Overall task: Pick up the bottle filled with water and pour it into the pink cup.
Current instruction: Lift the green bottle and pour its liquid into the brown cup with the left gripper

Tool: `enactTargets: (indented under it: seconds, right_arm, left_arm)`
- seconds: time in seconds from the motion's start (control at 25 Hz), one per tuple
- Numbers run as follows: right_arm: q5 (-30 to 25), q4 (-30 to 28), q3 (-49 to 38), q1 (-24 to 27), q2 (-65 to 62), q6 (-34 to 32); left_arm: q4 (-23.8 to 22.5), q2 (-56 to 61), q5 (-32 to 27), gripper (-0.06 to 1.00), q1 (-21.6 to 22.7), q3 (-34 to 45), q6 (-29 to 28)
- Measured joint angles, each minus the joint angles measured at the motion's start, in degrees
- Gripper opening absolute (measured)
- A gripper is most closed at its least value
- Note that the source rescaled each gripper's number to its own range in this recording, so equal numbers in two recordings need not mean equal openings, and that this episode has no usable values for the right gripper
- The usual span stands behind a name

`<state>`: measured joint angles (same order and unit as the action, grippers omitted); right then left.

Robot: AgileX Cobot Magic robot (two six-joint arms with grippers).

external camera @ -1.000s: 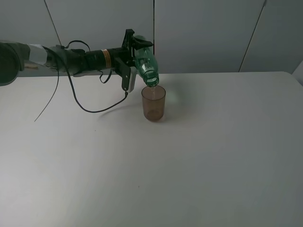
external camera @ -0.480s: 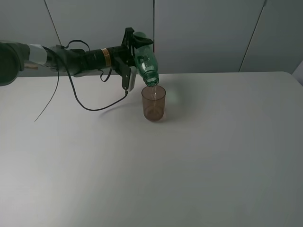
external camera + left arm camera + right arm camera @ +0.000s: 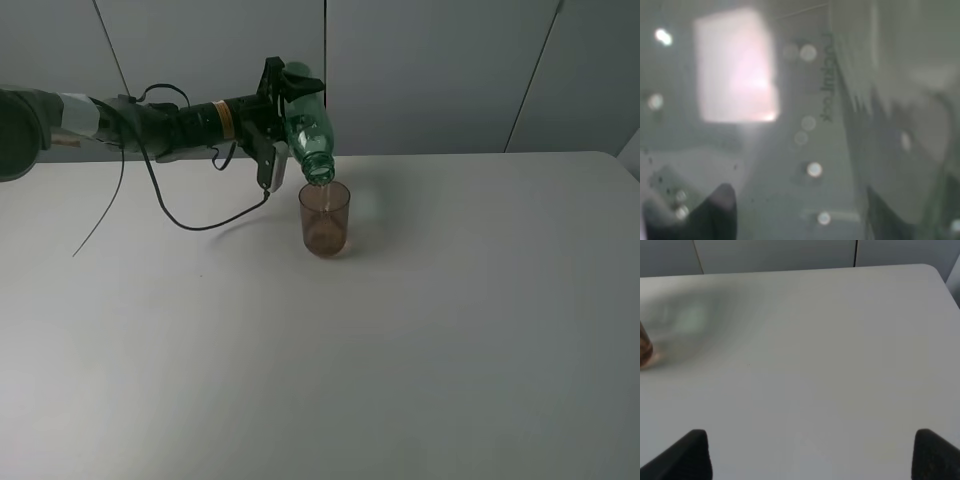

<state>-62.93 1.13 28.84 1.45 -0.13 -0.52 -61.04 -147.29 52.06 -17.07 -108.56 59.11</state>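
Pour step in hand. Near part of white surface (image 3: 420,380) is bare. Right claw (image 3: 810,457) hangs over it, fingers wide apart, holding nothing. Further back stands cup (image 3: 325,219), upright. Just above it is bottle (image 3: 306,135), tilted mouth-down over the rim, left claw (image 3: 288,98) clamped on its body. Left wrist view is blur, probably bottle wall. Next: mouth over rim, tilt steeper till empty, no spill. Behind: grey wall panels (image 3: 430,70).

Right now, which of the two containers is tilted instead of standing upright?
The green bottle: it hangs tilted, mouth down over the pink cup, which stands upright on the table.
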Motion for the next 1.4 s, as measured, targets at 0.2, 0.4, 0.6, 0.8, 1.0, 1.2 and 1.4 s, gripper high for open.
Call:
enactTargets:
  seconds: [0.2,0.4,0.6,0.8,1.0,1.2,1.4]
  right_arm:
    - [0.00,0.00,0.00,0.00,0.00,0.00]
    - [0.00,0.00,0.00,0.00,0.00,0.00]
    - [0.00,0.00,0.00,0.00,0.00,0.00]
    - [0.00,0.00,0.00,0.00,0.00,0.00]
    - [0.00,0.00,0.00,0.00,0.00,0.00]
    - [0.00,0.00,0.00,0.00,0.00,0.00]
    - [0.00,0.00,0.00,0.00,0.00,0.00]
  left_arm:
    - [0.49,0.00,0.38,0.01,0.00,-0.08,1.10]
    - [0.70,0.00,0.79,0.01,0.00,-0.08,1.34]
    - [1.45,0.00,1.72,0.01,0.00,-0.08,1.46]
    - [2.04,0.00,2.20,0.01,0.00,-0.08,2.41]
    - [2.03,0.00,3.05,0.01,0.00,-0.08,3.87]
    - [2.03,0.00,5.05,0.01,0.00,-0.08,4.22]
    - [2.05,0.00,6.40,0.01,0.00,-0.08,4.57]
